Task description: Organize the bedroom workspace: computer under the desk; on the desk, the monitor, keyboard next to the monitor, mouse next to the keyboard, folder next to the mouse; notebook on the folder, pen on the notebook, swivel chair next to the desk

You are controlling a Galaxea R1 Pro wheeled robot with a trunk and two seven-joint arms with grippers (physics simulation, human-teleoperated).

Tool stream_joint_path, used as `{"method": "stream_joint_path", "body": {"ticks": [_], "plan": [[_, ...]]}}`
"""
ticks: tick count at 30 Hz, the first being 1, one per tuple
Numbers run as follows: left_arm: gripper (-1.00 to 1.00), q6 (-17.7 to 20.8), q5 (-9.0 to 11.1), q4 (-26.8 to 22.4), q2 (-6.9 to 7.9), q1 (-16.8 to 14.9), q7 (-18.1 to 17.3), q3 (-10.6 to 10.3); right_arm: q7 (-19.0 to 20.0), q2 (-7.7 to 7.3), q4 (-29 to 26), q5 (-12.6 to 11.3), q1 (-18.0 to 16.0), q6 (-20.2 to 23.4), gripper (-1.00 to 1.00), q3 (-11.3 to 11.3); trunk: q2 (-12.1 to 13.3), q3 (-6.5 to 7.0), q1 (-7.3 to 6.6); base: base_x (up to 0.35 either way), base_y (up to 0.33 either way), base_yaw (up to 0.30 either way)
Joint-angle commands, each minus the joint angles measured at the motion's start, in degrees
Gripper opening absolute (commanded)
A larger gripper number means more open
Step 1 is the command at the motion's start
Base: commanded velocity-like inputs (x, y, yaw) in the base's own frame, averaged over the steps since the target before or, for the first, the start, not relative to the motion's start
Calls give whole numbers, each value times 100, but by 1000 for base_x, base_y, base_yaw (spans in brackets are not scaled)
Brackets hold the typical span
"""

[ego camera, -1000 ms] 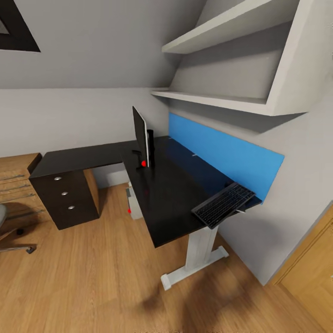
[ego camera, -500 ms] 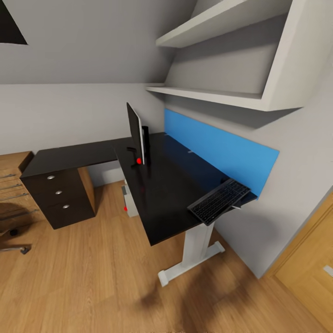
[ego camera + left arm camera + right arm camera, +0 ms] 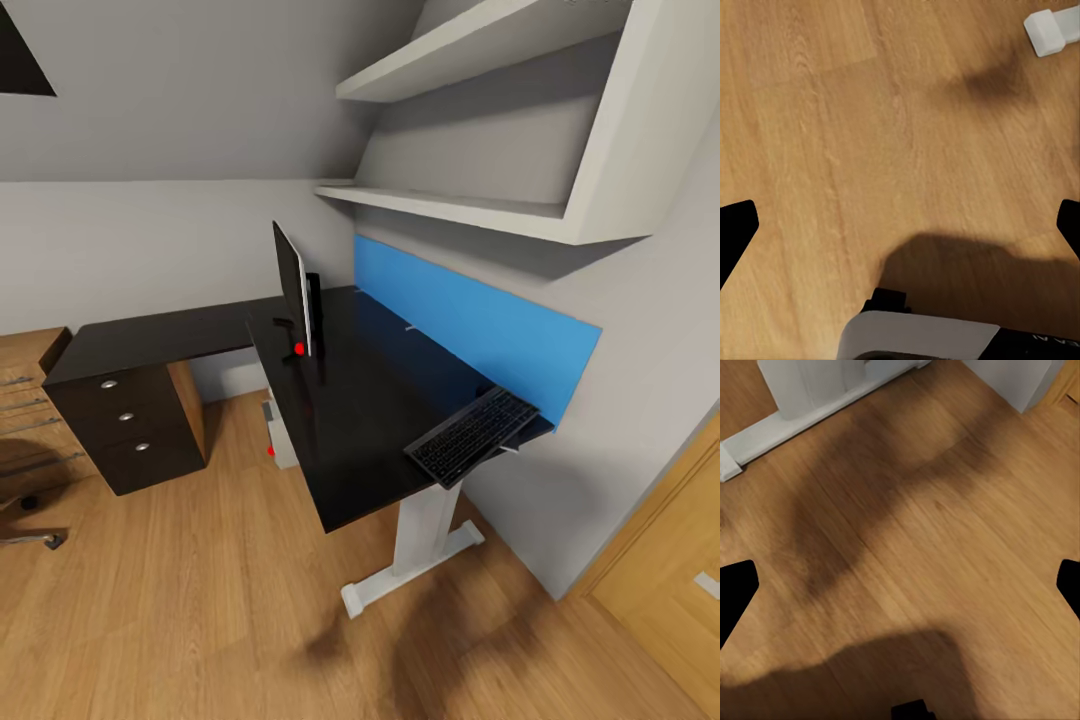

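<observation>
Both grippers are hanging over the light wood plank floor [image 3: 200, 600] with their fingers spread wide apart and nothing between them: the left gripper [image 3: 900, 225] is showing one black fingertip [image 3: 735, 225] at each edge of its wrist view, above bare planks and a soft shadow, with the white end of a desk foot [image 3: 1050, 30] lying in the far corner; the right gripper [image 3: 900, 585] is likewise showing a black fingertip [image 3: 735, 585] at either edge, above shadowed planks, with the long white foot of the desk leg [image 3: 817, 412] lying beyond

From the head view, the large L-shaped black-topped desk [image 3: 370, 420] is standing in the corner of the attic bedroom against a long blue wall panel [image 3: 470, 325], under two white wall shelves [image 3: 470, 205]. Its dark three-drawer unit with round silver knobs [image 3: 125, 425] is sitting under the left wing. The wide, thin black monitor [image 3: 291, 288] is standing upright on the desk near the inner corner, seen almost edge-on, a red dot at its lower corner. The slim black-keyed keyboard [image 3: 470, 436] is lying at the desk's right end, tilted, with one end overhanging the front edge. The small light grey computer tower [image 3: 281, 437] is standing on the floor under the desk, a red light on its front. The metal star base of the swivel chair [image 3: 30, 535] is peeking in at the left edge, well apart from the desk, beside a low light-wood cabinet [image 3: 25, 410]. A wooden door [image 3: 670, 600] is showing at the lower right
</observation>
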Motion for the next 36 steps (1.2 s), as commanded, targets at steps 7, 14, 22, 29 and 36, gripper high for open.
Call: {"method": "stream_joint_path", "body": {"ticks": [7, 14, 22, 29, 36], "plan": [[100, -23, 66, 3, 1, -3, 7, -15, -36, 1, 11, 47, -6, -57, 100, -10, 279, 121, -155, 0, 0, 0], [100, -12, 76, 3, 1, -3, 12, -9, -24, -6, 11, 55, -6, -387, 100, -16, 560, 247, -308, 0, 0, 0], [100, 487, 72, -31, -3, -3, 5, -9, -13, -12, 11, 53, -6, -568, 100, -16, 881, 390, -484, 0, 0, 0], [100, 697, 68, -40, 0, -3, -15, -9, -23, -2, 11, 49, -6, -558, 100, -17, 1161, 516, -638, 0, 0, 0], [100, 810, 68, -41, 1, -3, -32, -9, -33, 0, 11, 49, -6, -560, 100, -17, 1442, 655, -791, 0, 0, 0]]}}
